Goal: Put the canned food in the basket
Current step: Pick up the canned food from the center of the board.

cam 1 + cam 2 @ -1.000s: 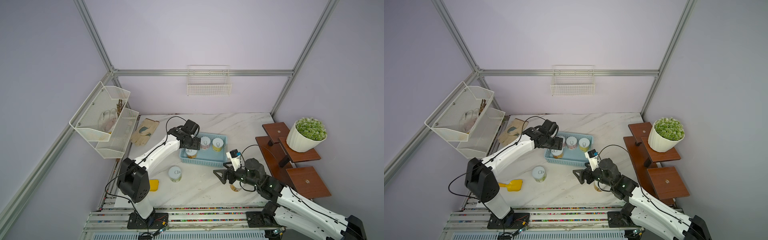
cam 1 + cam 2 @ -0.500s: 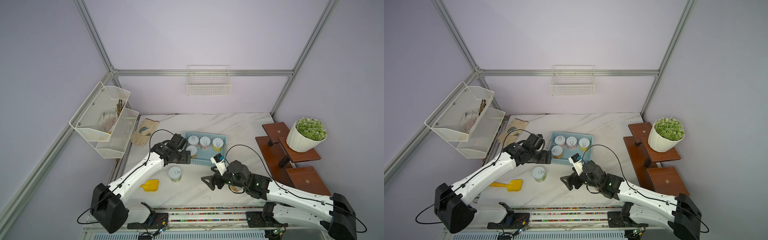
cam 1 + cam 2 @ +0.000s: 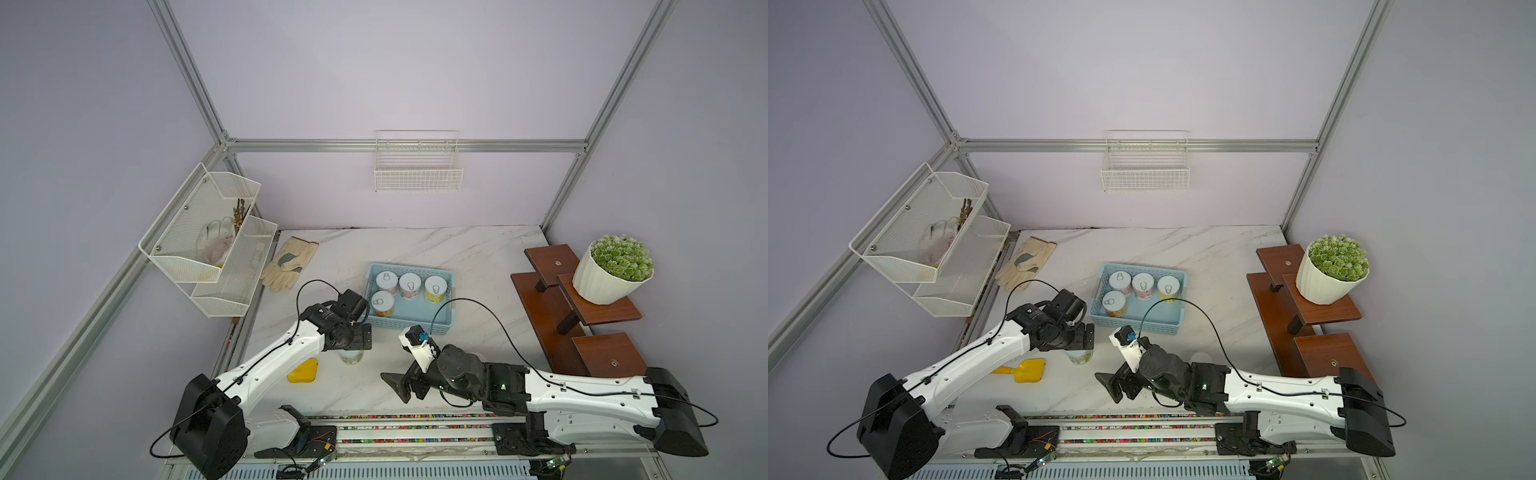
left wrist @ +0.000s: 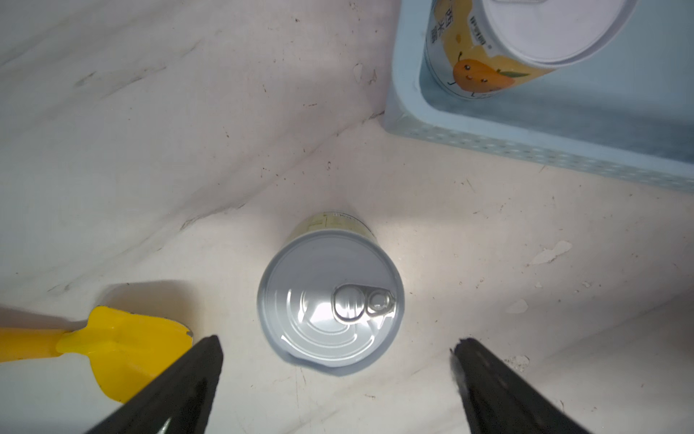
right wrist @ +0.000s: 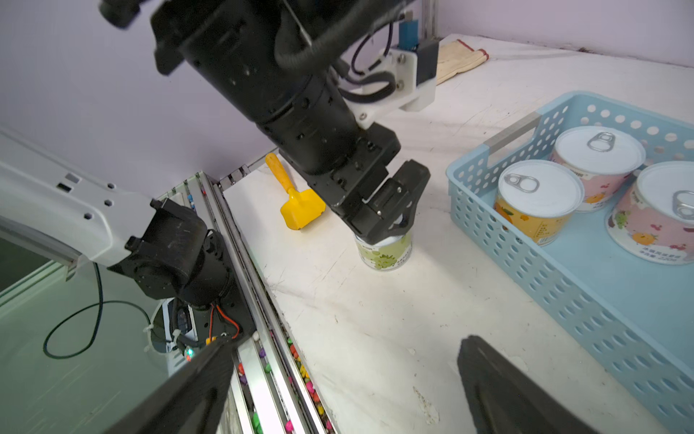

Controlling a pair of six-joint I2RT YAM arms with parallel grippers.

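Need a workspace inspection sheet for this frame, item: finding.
Surface: white marble tabletop, scuffed.
Job's things: four pull-ring tins upright in light blue slotted plastic basket; green-labelled tin on tabletop.
Clutter: yellow plastic scoop, beige work glove.
Grippers: left gripper open above green-labelled tin; right gripper open, empty.
Cables: black cable from right wrist arcs over basket's near edge.
Surroundings: white wire wall basket, white mesh rack, brown wooden steps, potted plant.

Chinese characters, not surely readable, on yellow mango-pictured cylindrical tin (image 4: 474,56) inside light blue perforated plastic basket (image 4: 488,144).
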